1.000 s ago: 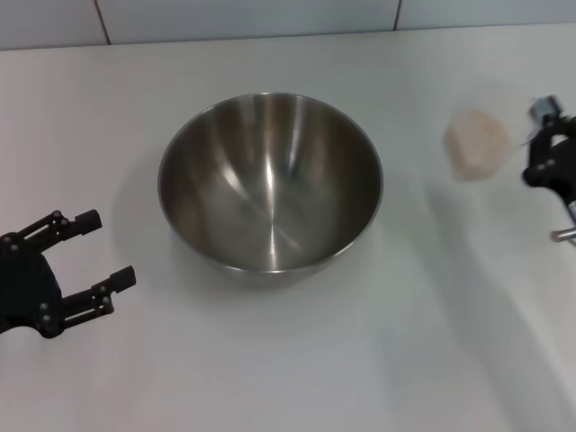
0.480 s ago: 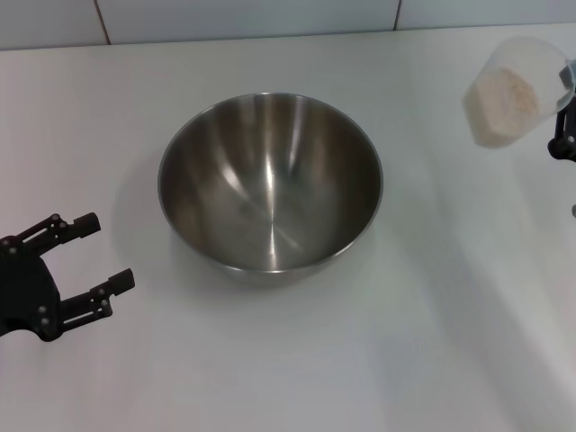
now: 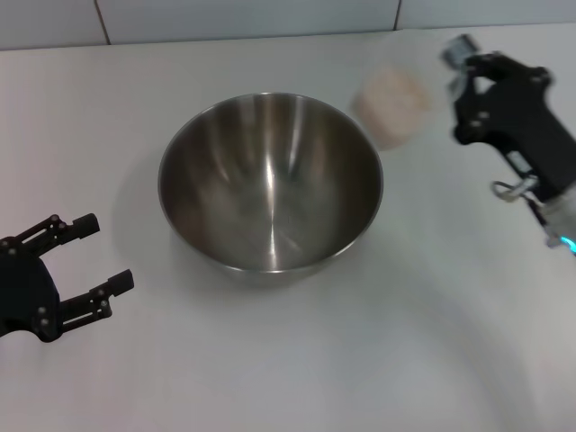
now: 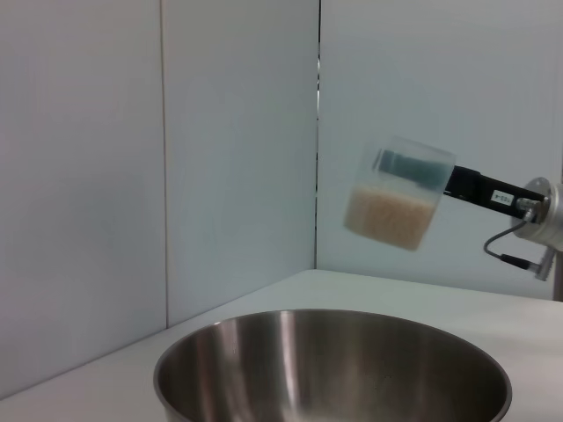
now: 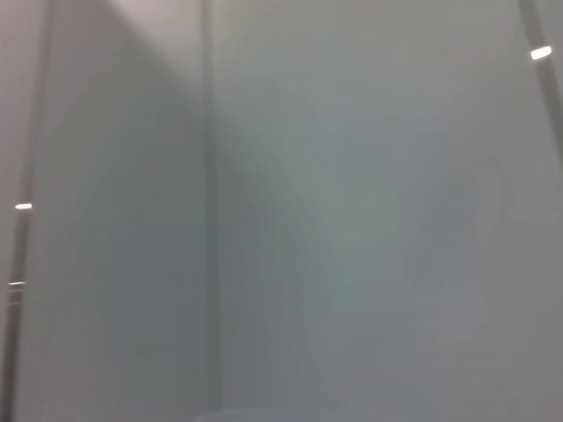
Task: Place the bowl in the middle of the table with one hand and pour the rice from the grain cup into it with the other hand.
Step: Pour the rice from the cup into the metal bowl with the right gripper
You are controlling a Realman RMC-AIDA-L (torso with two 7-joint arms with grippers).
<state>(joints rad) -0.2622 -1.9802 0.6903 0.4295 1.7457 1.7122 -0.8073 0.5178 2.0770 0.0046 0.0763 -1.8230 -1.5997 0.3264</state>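
The steel bowl [image 3: 270, 180] stands empty in the middle of the white table [image 3: 288, 360]; it also shows in the left wrist view [image 4: 334, 369]. My right gripper [image 3: 454, 76] is shut on the clear grain cup [image 3: 391, 103] and holds it in the air just beyond the bowl's far right rim, tilted. The rice [image 4: 385, 213] fills the cup's lower part; the cup [image 4: 400, 193] hangs well above the bowl. My left gripper [image 3: 99, 252] is open and empty, to the left of the bowl near the front.
A grey panelled wall [image 3: 243, 18] runs along the table's far edge. The right wrist view shows only that wall.
My right gripper has lifted the grain cup from the table's right side and carried it left to the bowl's far right rim. The left gripper and bowl have not moved.
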